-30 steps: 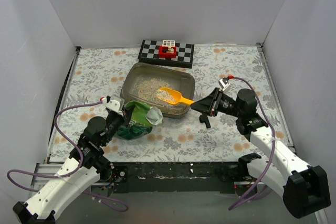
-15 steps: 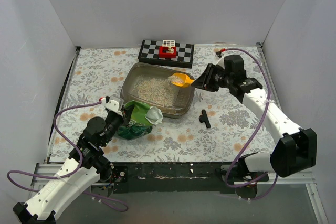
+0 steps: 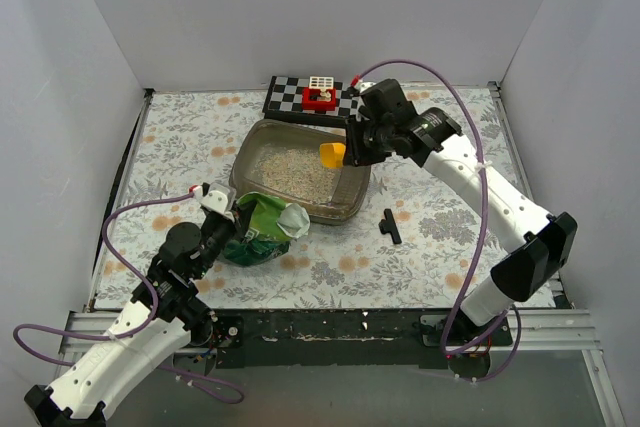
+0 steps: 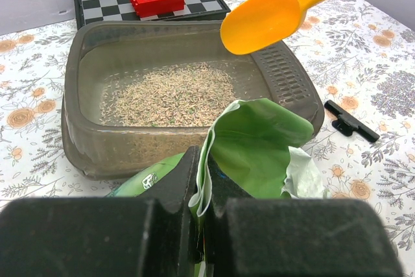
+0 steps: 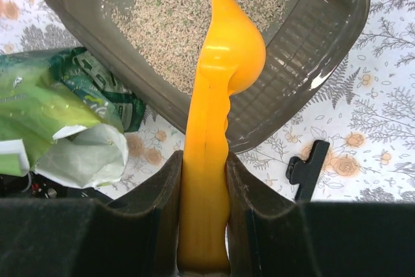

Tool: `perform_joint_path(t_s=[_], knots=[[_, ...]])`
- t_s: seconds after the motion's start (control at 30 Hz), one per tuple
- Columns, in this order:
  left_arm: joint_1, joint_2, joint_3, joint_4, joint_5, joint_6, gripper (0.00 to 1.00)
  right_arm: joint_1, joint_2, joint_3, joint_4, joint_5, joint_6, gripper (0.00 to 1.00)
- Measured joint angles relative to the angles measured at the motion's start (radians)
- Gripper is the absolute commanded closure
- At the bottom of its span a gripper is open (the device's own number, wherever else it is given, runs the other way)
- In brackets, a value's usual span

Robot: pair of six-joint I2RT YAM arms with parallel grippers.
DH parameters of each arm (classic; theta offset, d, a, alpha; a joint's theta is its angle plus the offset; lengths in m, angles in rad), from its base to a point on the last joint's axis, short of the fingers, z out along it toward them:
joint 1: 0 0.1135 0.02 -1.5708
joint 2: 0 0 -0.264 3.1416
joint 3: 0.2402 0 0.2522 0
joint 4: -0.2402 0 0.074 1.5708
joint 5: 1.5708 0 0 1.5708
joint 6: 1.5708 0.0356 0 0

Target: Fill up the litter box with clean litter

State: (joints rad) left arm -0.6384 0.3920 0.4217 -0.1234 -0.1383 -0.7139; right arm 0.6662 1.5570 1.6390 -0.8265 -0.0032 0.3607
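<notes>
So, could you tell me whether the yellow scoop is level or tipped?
Tipped: the scoop, shut in the right claw, is rolled onto its side over the litter box, rounded back showing.

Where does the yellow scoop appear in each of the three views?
Top view: scoop at centre, over the litter box's right end.
Left wrist: scoop upper right, above the litter box.
Right wrist: scoop at centre, running up from the bottom.
Shared landmark: the litter box.
</notes>
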Motion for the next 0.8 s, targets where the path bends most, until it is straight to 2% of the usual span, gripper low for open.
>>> perform_joint_path(t_s=[0.13, 0.33, 0.6, 0.8], knots=[[0.000, 0.006, 0.000, 0.000, 0.002, 0.000, 1.00, 0.075, 0.029, 0.110, -0.107, 0.077, -0.031, 0.99], [0.000, 0.007, 0.000, 0.000, 0.006, 0.000, 1.00, 0.097, -0.071, 0.080, -0.172, 0.082, -0.043, 0.99], [0.000, 0.017, 0.000, 0.001, 0.011, 0.000, 1.00, 0.095, -0.323, -0.076, -0.156, -0.159, -0.029, 0.99], [0.000, 0.017, 0.000, 0.001, 0.011, 0.000, 1.00, 0.098, -0.344, -0.233, -0.100, -0.301, 0.003, 0.99]])
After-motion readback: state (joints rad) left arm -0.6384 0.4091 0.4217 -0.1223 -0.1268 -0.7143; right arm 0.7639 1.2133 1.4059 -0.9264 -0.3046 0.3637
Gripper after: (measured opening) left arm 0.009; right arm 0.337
